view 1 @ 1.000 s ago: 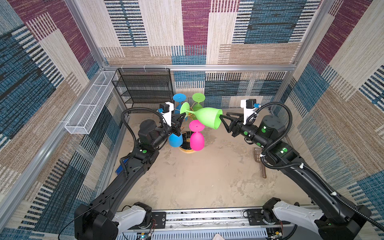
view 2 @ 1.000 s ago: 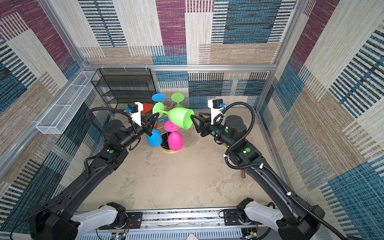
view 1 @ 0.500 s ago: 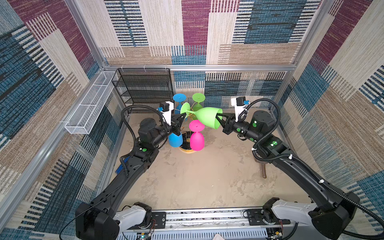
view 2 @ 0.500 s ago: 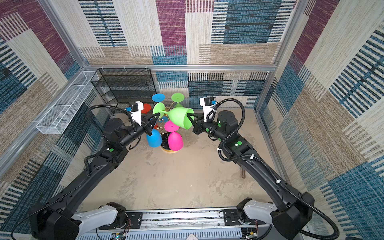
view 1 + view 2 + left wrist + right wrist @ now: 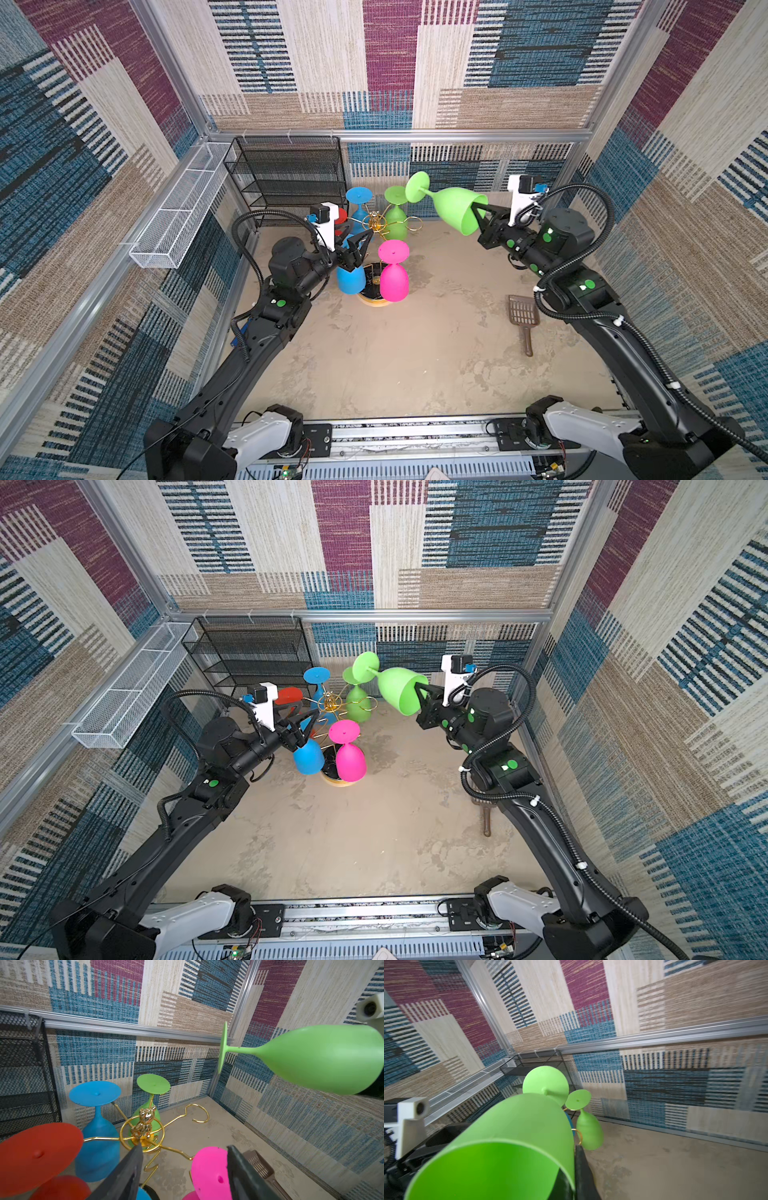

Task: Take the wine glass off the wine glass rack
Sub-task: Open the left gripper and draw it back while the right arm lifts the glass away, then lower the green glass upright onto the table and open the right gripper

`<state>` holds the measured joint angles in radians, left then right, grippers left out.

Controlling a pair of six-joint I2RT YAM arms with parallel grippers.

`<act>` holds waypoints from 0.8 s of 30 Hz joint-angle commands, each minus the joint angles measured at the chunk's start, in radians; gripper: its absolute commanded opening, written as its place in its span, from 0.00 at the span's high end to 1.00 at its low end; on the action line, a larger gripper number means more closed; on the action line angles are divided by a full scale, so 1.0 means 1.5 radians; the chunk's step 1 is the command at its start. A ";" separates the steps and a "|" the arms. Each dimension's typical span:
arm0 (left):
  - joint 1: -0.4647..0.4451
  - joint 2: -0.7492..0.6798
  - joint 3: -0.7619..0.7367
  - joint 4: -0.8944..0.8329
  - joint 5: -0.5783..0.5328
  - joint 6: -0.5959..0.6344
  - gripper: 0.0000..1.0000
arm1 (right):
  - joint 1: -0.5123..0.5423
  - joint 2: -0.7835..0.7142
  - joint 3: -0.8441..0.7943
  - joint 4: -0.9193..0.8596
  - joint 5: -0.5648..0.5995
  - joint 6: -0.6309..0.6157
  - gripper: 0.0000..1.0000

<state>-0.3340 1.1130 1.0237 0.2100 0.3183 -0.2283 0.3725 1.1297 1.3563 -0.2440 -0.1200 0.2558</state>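
Since a second ago the right gripper [image 5: 477,211] has gone from apart to clamped on the green glass [image 5: 455,208]. It pinches the rim, one finger inside the bowl and one outside. We see the glass lifted clear of the rack [image 5: 374,220], held sideways in the air to its right, foot pointing back toward the rack. The left gripper [image 5: 360,244] has let go; its jaws stand apart and empty, just beside the front blue glass [image 5: 351,280]. Pink glass [image 5: 394,282], red glass [image 5: 37,1153], rear blue glass [image 5: 358,195] and second green glass [image 5: 395,224] hang on the rack. Scoop [image 5: 523,313] lies on the floor [image 5: 415,353], well apart.
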 commanded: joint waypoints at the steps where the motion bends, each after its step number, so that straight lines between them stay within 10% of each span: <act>1: 0.017 -0.024 0.006 -0.061 -0.036 0.011 0.30 | -0.035 -0.009 0.024 -0.108 0.069 -0.032 1.00; 24: 0.257 -0.141 -0.073 -0.195 0.045 -0.037 0.10 | -0.058 0.443 0.405 -0.417 0.179 -0.145 1.00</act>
<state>0.0360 0.8936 0.9012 -0.0467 0.3664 -0.2703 0.2840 1.7355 1.8935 -0.8059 0.1257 0.0704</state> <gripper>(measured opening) 0.901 0.064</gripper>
